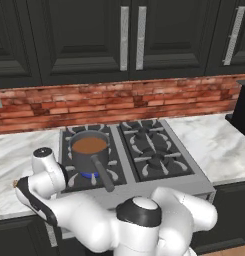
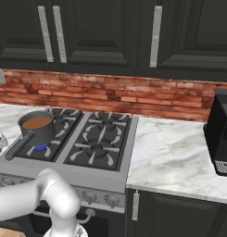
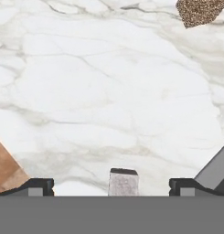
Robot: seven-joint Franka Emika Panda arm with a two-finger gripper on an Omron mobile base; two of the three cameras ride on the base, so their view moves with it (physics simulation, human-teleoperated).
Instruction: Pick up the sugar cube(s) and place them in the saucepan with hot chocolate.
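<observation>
Marble counter [image 3: 109,82]; saucepan [image 1: 90,150] handle points toward robot; claw [image 3: 111,185] spread, straddling pale cube [image 3: 123,182].

You had both base views behind the arm, sharing the stove [image 1: 144,150]; hand view faced marble counter [image 3: 109,91] closely.

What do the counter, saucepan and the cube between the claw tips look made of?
Counter: polished white marble, going by the grey veining.
Saucepan: dark grey metal, matte, likely coated.
Cube: pale grey-white, grainy, probably sugar; the look leaves it open.
</observation>
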